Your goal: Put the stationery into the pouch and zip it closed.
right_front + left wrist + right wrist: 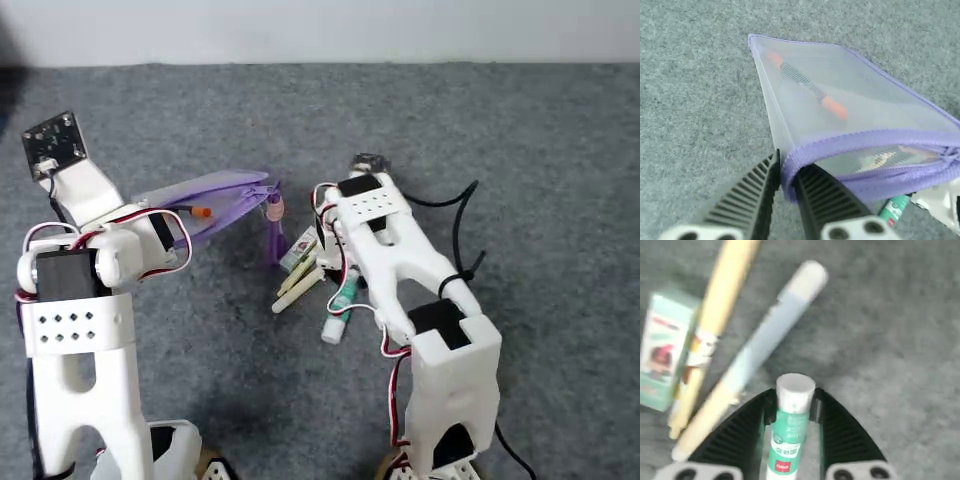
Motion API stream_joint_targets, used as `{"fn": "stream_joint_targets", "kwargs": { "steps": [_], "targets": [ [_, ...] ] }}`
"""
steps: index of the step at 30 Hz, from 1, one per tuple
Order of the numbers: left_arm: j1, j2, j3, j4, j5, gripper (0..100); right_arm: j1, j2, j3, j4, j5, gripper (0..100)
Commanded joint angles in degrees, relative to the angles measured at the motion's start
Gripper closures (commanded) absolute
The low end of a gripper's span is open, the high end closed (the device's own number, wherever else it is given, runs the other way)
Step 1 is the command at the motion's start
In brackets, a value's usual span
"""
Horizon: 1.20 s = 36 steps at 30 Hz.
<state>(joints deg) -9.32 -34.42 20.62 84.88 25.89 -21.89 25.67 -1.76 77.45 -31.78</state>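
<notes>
Left fingers (747, 200) pinch the pouch (850, 105) rim, probably to keep it open (pen (807, 87) inside), while right fingers (737, 435) squeeze the glue stick (790, 425) between them.

text: none legible | glue stick (788, 432) label: blurred print | small box (662, 346): print unreadable

This looked like a robotics test bench in a lab or hobby room. A grey, carpet-like felt mat (560, 150) covered the whole table, and a bare white wall (350, 30) ran along the top of the high view. A white plastic robot arm (75, 330) at the lower left and a second white plastic arm (430, 300) at the lower right carried exposed red-and-white wires (388, 345), with a loose black cable (458, 215) right of centre and a bare circuit-board camera (55, 140) at the upper left.
</notes>
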Motion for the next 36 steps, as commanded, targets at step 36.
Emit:
{"fn": "stream_joint_targets", "kwargs": {
  "steps": [36],
  "targets": [
    [0.0,-0.09,-2.33,-0.44,0.88,99,-14.11,-62.99,-5.89,15.16,-0.26,99.1]
  ]
}}
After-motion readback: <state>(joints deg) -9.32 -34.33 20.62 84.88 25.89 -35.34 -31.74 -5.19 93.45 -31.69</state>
